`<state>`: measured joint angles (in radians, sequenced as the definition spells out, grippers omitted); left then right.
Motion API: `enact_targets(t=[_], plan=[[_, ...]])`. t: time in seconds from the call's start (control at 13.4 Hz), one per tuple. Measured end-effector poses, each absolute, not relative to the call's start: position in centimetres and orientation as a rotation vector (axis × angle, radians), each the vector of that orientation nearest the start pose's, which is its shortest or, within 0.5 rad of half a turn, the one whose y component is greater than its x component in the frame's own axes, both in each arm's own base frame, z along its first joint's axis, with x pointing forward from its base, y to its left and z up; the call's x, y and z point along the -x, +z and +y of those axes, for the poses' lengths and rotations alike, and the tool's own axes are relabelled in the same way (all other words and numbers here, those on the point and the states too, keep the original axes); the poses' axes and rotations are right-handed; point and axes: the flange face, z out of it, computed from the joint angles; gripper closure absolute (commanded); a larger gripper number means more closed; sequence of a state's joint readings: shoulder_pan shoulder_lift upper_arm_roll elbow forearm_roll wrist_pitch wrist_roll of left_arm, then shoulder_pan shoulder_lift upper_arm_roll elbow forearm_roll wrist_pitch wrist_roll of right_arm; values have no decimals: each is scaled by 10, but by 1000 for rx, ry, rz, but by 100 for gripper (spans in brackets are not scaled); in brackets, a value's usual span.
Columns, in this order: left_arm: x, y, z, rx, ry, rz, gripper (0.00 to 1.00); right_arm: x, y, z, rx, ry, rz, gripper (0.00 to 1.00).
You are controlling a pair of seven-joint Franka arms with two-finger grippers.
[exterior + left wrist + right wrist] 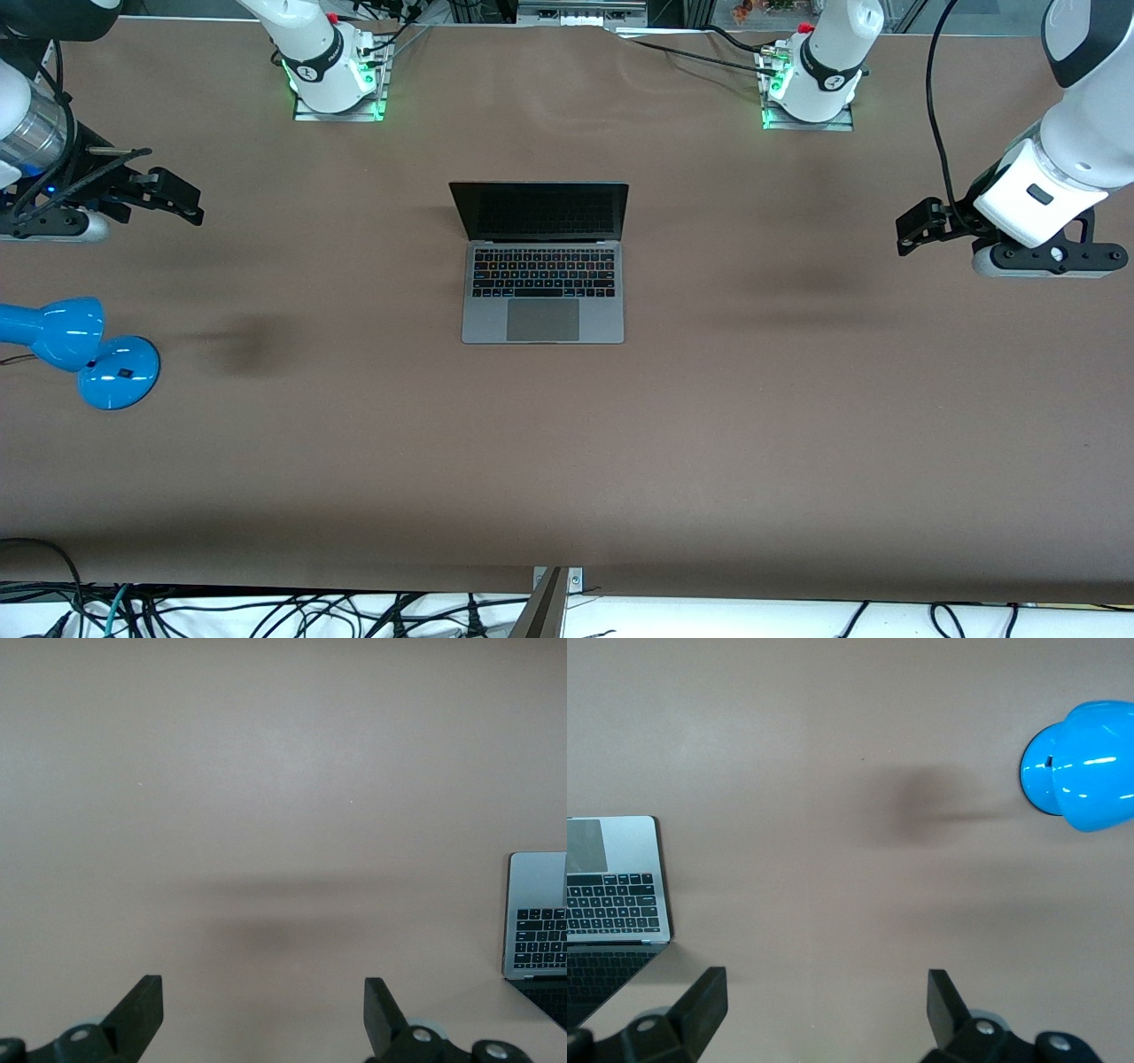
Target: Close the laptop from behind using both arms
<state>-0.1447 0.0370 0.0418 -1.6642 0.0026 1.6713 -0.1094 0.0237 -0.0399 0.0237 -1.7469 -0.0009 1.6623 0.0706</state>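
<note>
The grey laptop [542, 275] stands open in the middle of the brown table, its black screen upright and facing the front camera. Part of it shows in the left wrist view [537, 930] and in the right wrist view [611, 895]. My left gripper [912, 229] hangs open and empty over bare table toward the left arm's end, well apart from the laptop; in its wrist view [263, 1005] the jaws stand wide. My right gripper [182, 199] hangs open and empty over bare table toward the right arm's end; its wrist view [827, 1001] shows wide jaws.
A blue desk lamp [80, 346] lies on the table at the right arm's end, nearer the front camera than the right gripper; it also shows in the right wrist view [1081, 766]. The arm bases [332, 66] [811, 80] stand at the table's back edge.
</note>
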Motion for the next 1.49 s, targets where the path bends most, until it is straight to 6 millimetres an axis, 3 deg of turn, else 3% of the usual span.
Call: enact_targets(t=[0.75, 1.49], plan=[[-567, 566, -59, 3133, 55, -10, 0, -543, 568, 26, 3143, 84, 36, 0], [-574, 555, -76, 3129, 84, 47, 0, -544, 553, 29, 3136, 133, 31, 0]])
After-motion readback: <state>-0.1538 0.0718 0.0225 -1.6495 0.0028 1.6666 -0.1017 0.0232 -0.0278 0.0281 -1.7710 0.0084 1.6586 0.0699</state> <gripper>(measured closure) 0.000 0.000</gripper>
